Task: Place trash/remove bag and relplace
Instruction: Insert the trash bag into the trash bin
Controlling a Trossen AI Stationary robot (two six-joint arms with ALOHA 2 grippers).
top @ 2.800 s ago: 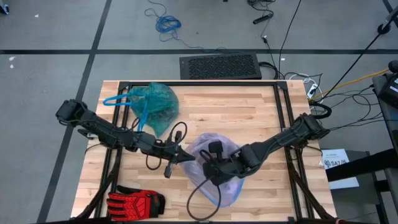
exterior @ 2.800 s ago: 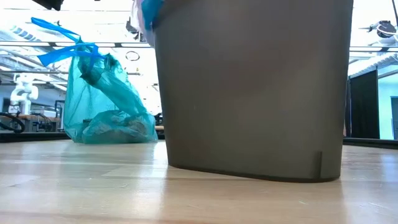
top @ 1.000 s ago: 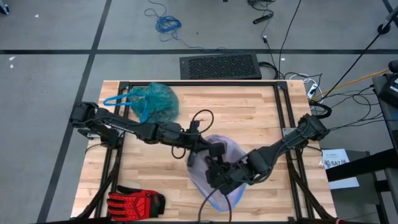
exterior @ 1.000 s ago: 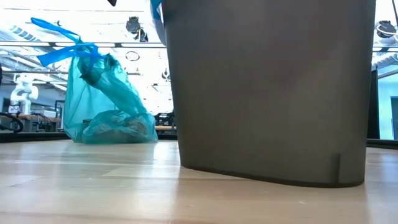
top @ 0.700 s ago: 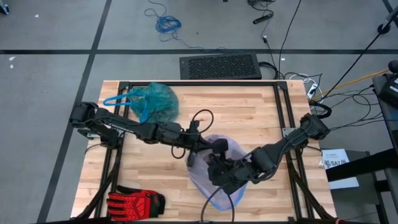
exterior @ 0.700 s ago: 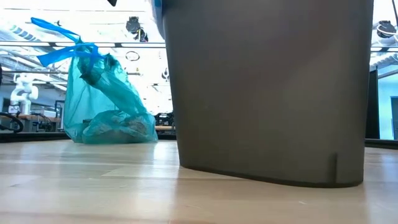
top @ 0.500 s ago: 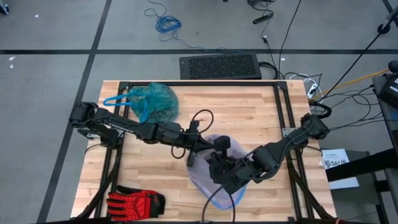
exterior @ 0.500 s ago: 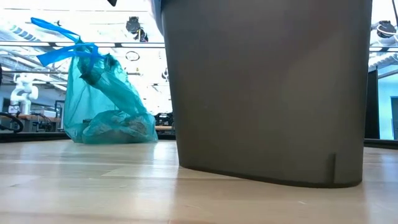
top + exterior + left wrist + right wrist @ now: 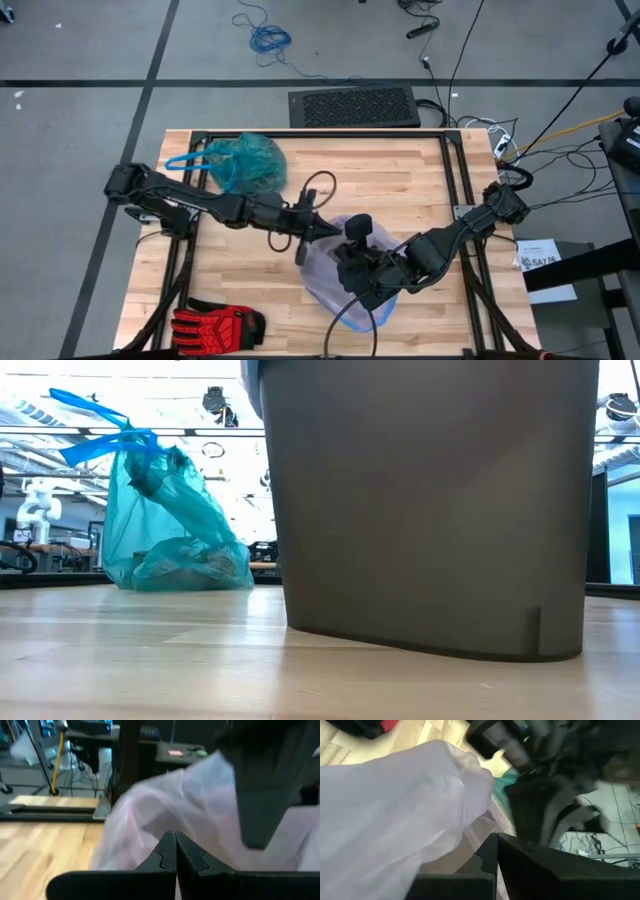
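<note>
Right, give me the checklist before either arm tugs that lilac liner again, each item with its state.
1. Full translucent teal-green plastic bag out of the dark grey plastic bin, resting on the table's far-left part: ok.
2. Pale lilac translucent liner over the bin: ok; seated all round the rim: cannot tell.
3. Left end effector at the liner's edge, fingers pressed together: ok; pinching plastic: cannot tell.
4. Right end effector over the liner, shut: ok; holding plastic: cannot tell.
5. Bin standing upright on the wooden table: ok.
6. Red-and-black glove at the near-left corner, apart from the bin: ok.
</note>
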